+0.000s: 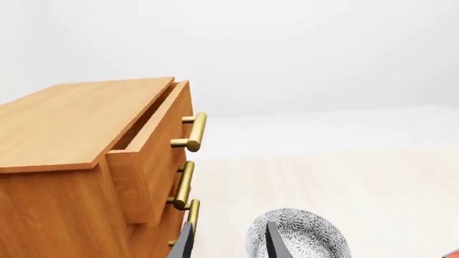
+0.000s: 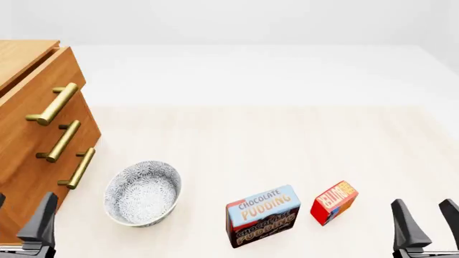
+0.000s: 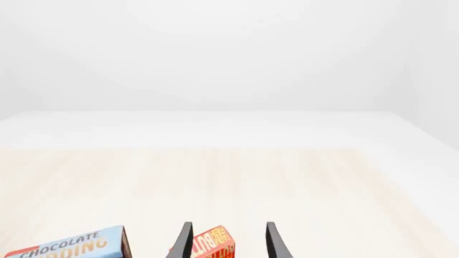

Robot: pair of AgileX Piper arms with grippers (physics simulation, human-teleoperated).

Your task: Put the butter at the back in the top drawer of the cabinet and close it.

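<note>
Currently, butter (image 2: 334,202) on the bench (image 2: 287,140) at 5 o'clock, just beside pudding box (image 2: 263,215), top drawer (image 2: 40,102) of cabinet (image 2: 29,161) at 9 o'clock slightly open, both end effectors, left (image 2: 21,223) and right (image 2: 424,217), spread and empty, patterned bowl (image 2: 142,192) near cabinet.

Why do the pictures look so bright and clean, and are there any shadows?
Front view: even, soft light; only faint shadows under the bowl and pudding box. Left wrist view: the cabinet is sharp, its brass handles shine slightly. Right wrist view: the butter is crisp, no blur; the background washes out white.
</note>
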